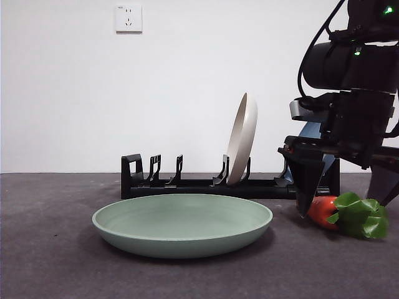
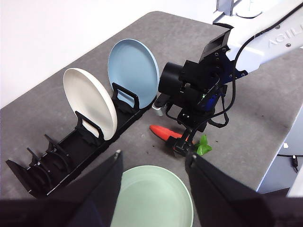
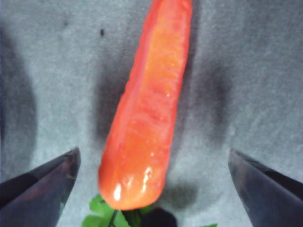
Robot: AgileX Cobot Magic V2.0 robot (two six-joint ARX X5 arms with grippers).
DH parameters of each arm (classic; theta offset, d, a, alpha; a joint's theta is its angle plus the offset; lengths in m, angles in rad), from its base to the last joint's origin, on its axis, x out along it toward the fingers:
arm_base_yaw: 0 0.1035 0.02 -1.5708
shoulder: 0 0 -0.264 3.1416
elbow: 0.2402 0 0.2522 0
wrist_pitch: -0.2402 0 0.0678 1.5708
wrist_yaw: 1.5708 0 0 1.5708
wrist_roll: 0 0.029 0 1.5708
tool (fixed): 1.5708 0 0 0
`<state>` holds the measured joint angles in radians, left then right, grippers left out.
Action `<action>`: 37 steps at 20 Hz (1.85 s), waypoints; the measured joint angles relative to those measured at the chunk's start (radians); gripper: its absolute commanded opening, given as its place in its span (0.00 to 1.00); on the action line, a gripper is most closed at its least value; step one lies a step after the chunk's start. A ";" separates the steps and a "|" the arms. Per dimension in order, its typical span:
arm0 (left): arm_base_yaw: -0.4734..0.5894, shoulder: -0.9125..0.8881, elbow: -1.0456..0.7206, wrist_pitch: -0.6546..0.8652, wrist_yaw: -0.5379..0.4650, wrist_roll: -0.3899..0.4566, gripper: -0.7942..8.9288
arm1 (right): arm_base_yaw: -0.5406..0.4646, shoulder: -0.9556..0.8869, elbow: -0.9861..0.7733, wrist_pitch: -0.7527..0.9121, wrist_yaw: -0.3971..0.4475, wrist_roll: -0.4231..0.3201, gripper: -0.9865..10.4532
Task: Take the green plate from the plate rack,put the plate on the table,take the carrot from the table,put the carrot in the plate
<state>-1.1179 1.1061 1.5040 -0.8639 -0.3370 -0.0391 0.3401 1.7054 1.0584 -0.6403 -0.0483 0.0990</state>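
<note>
- The green plate [image 1: 182,224] lies flat on the table [image 1: 50,249], right in front of the plate rack [image 1: 187,184].
- The plate rack is long and black. A beige plate [image 1: 242,137] stands on its edge in the rack, behind the green plate.
- A blue plate [image 2: 134,66] stands in the rack too, next to the beige plate and farther from the green plate.
- The carrot [image 1: 322,210] lies on the table beside the green plate, not in it. Its green leaves [image 1: 361,217] point away from the plate.
- The right gripper [image 3: 154,163] is down low over the carrot. Its jaws are wide apart, one on each side of the carrot, and they do not touch it. It holds nothing.
- The left gripper [image 2: 154,158] hangs high above the green plate. Its jaws are open and hold nothing.
</note>
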 measured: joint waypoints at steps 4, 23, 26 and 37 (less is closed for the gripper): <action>0.000 0.000 0.000 0.000 0.000 -0.007 0.32 | 0.000 0.000 0.000 0.032 0.000 0.023 0.35; 0.000 0.000 0.000 0.001 -0.023 -0.007 0.32 | 0.000 -0.003 0.000 0.007 -0.014 0.033 0.07; 0.000 0.000 0.000 0.000 -0.024 -0.007 0.31 | 0.024 -0.080 0.000 0.008 -0.050 0.032 0.07; 0.000 0.000 0.000 -0.026 -0.020 -0.007 0.31 | 0.399 -0.114 0.000 0.240 -0.057 0.097 0.07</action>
<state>-1.1175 1.1061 1.5040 -0.8898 -0.3573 -0.0460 0.7391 1.5909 1.0588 -0.4004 -0.1051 0.1963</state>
